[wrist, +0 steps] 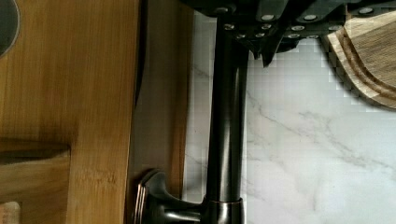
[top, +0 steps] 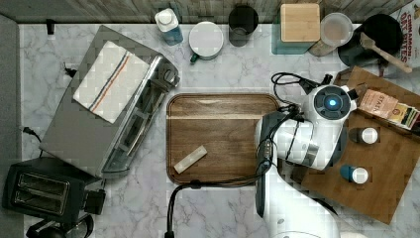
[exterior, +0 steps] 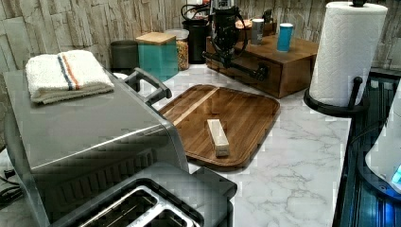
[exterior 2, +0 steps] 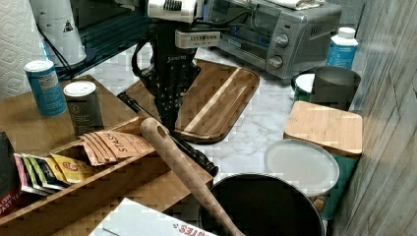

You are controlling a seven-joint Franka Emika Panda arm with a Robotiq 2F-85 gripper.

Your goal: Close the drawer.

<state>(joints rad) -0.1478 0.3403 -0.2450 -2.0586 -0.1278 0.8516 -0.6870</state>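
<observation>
wrist view puts the gripper (wrist: 261,44) right at the dark metal handle (wrist: 227,126), which runs along the front of the drawer (wrist: 161,116); the fingers sit at the bar, and they are closed.

left view, near to far: a toaster (exterior: 142,203) at the near left, a toaster oven (exterior: 80,127) with a folded towel (exterior: 66,73) on it, then the dark wooden tray (exterior: 246,111) holding a small pale block (exterior: 217,137), and farthest the wooden box (exterior: 279,71) with two bottles on top, its drawer facing the tray. the front looks almost flush with the box, though the right view shows tea packets (exterior 2: 110,145) in an open compartment.

my judgement: the closing push is in hand and nearly done. next calls for a straight press on the handle toward the box until the front seats, then letting go.
</observation>
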